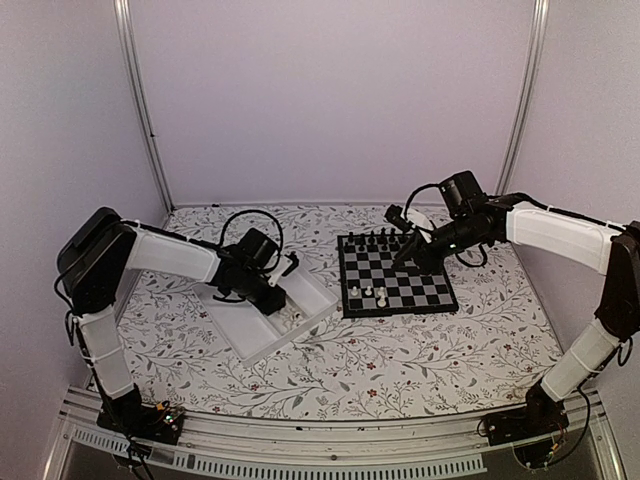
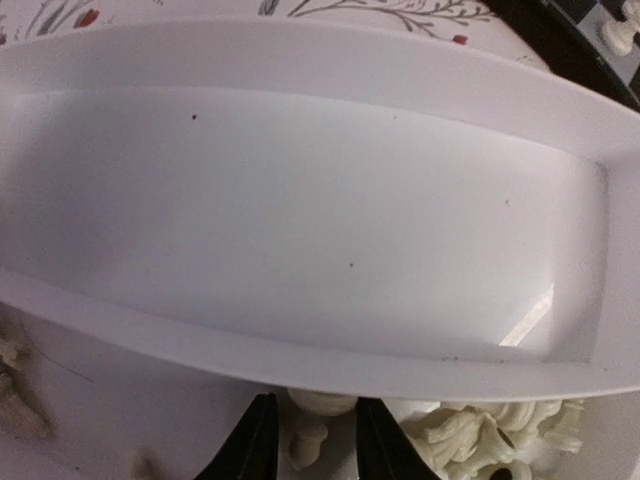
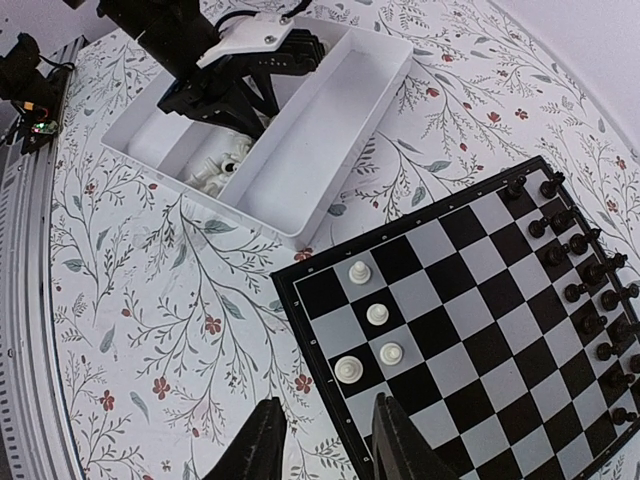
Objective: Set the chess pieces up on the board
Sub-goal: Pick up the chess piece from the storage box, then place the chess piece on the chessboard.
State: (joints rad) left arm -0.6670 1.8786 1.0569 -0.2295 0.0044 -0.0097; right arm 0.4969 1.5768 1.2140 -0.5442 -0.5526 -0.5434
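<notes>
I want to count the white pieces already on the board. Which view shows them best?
The right wrist view: four white pieces stand separate on the board near its corner. The top view shows them as tiny specks; the left wrist view catches only a cropped glimpse.

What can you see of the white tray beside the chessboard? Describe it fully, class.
The white tray is rectangular, smooth plastic by its look, divided lengthwise into compartments. It lies flat and askew on the floral cloth, left of the board, close but apart. The long compartment nearest the board is empty; the next holds heaped white chess pieces, where the left gripper reaches in.
</notes>
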